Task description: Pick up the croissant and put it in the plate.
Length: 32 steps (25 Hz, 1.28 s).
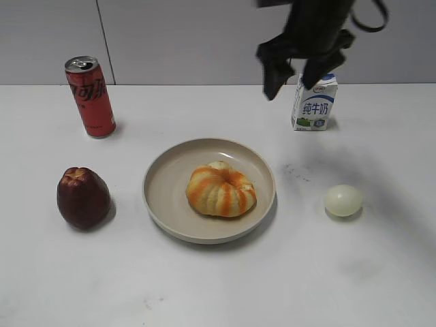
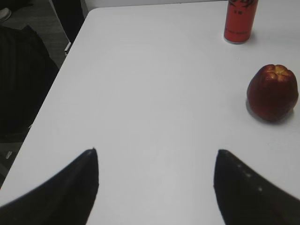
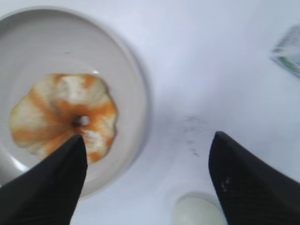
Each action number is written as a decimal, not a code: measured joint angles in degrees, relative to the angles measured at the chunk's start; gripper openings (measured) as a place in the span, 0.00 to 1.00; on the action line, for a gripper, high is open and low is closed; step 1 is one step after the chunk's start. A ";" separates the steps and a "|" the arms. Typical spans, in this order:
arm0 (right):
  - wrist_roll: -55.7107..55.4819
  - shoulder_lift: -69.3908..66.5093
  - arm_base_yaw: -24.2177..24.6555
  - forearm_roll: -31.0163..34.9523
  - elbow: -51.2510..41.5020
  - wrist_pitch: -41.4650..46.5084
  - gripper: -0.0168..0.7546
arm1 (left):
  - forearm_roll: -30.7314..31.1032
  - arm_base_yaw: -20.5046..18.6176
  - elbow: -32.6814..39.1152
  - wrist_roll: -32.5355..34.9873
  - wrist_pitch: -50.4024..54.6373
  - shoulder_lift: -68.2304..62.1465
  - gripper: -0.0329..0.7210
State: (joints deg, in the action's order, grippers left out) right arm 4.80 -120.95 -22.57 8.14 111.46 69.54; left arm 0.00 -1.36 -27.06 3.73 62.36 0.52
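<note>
Now the ridged orange-and-cream croissant [image 1: 221, 191] rests in the round beige plate [image 1: 163, 178]; my right gripper [image 1: 295, 80] hangs above, spread and empty, and my left gripper [image 2: 156, 164] is spread too.

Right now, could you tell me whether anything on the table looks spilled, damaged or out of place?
Nothing serious: the croissant sits in the plate, and the cola can and milk carton stand upright. Only faint dark smudges mark the table.
</note>
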 joint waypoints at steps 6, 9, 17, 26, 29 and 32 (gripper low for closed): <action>-0.66 9.93 14.33 -1.08 -12.07 -0.11 0.79 | 0.00 0.00 0.00 0.00 0.00 0.00 0.82; -0.80 17.20 19.40 -2.97 -20.80 -0.11 0.79 | 0.00 0.00 0.00 0.00 0.00 0.00 0.82; -1.10 41.31 21.06 -4.49 -46.63 -0.16 0.79 | 0.00 0.00 0.00 0.00 0.00 0.00 0.82; -1.10 72.44 21.06 -3.35 -68.55 -4.88 0.79 | 0.00 0.00 0.00 0.00 0.00 0.00 0.82; -1.10 82.00 21.06 -3.31 -73.40 -5.08 0.79 | 0.00 0.00 0.00 0.00 0.00 0.00 0.82; -1.15 91.09 21.06 -3.25 -77.51 -5.20 0.79 | 0.00 0.00 0.00 0.00 0.00 0.00 0.82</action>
State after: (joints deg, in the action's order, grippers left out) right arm 3.64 -29.86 -1.50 4.89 33.95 64.34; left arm 0.00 -1.36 -27.06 3.73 62.36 0.52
